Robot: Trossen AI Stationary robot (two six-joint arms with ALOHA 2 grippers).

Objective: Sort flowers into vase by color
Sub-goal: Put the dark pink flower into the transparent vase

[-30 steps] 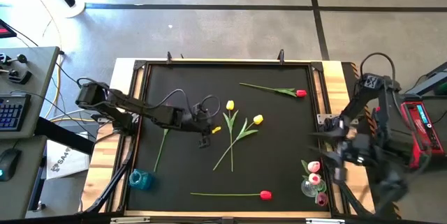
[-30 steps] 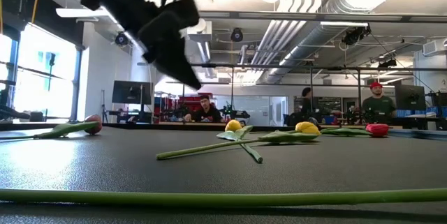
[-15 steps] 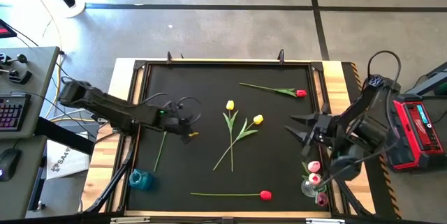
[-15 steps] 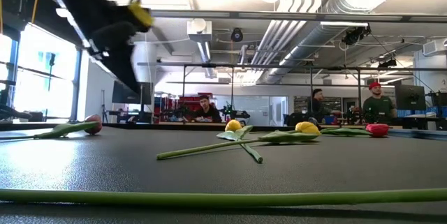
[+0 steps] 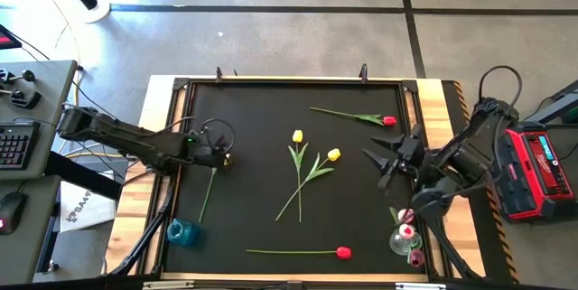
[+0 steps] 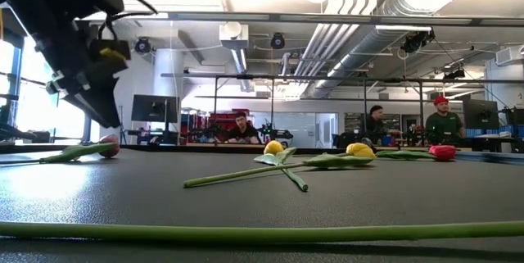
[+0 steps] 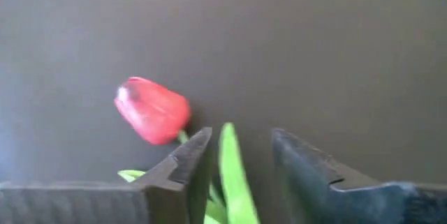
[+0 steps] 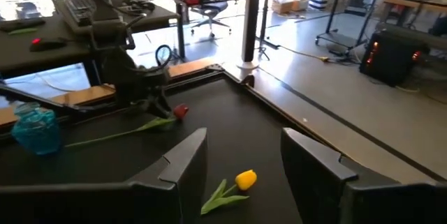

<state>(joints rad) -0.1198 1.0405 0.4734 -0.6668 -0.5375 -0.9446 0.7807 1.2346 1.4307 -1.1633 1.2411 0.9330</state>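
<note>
The red tulip stem lies between the left end effector, fingers apart.

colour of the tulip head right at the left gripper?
Red. The tulip head shows best in the left wrist view, just beyond the left gripper.

Matt black mat on a pale wooden table. Near the left gripper, a red tulip looks like smooth, faintly glossy plastic, possibly fabric.
</note>
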